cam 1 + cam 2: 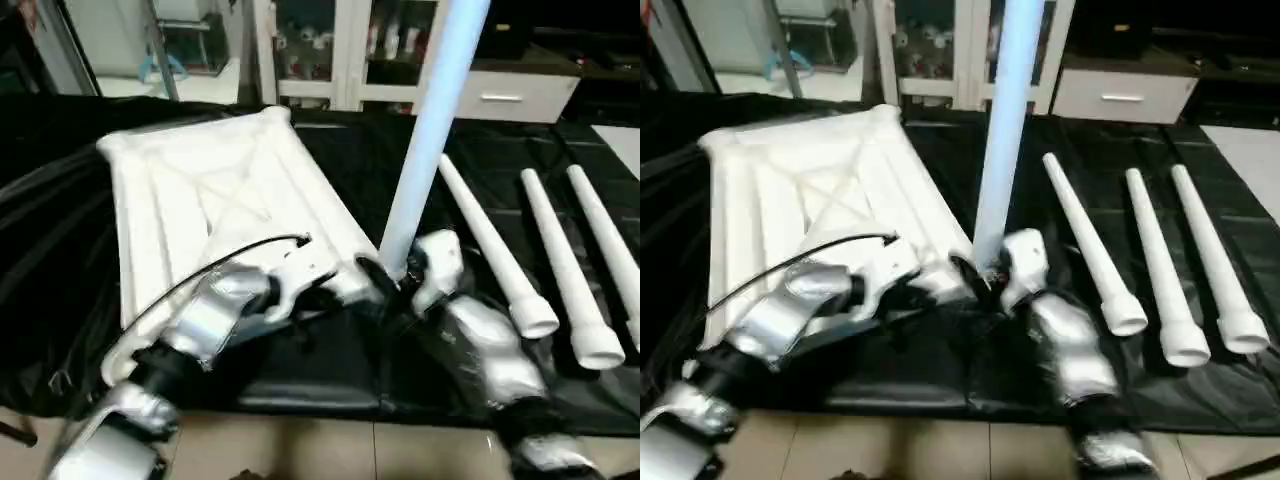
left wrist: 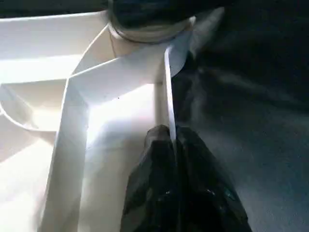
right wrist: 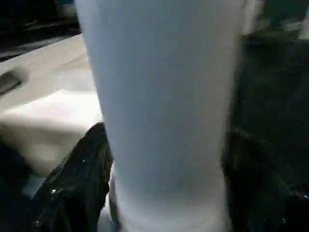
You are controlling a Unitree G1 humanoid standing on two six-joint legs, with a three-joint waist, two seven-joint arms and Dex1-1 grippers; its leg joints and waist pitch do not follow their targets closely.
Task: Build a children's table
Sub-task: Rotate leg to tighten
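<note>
The white tabletop (image 1: 200, 190) lies underside up on the black-covered surface, ribs showing. One white leg (image 1: 425, 130) stands upright at its near right corner, its base in the round socket (image 2: 145, 24). My right gripper (image 1: 400, 275) is shut on this leg low down, a black finger (image 3: 72, 188) on each side of the tube (image 3: 164, 96). My left gripper (image 1: 350, 290) is shut on the tabletop's thin side rim (image 2: 166, 87) just short of that corner, with its fingers (image 2: 178, 183) pinched over the edge.
Three more white legs (image 1: 490, 245) (image 1: 560, 260) (image 1: 610, 240) lie side by side on the black cover (image 1: 330, 370) to the right. The cover's front edge meets the tiled floor (image 1: 300, 450) close to me. White cabinets (image 1: 330, 50) stand behind.
</note>
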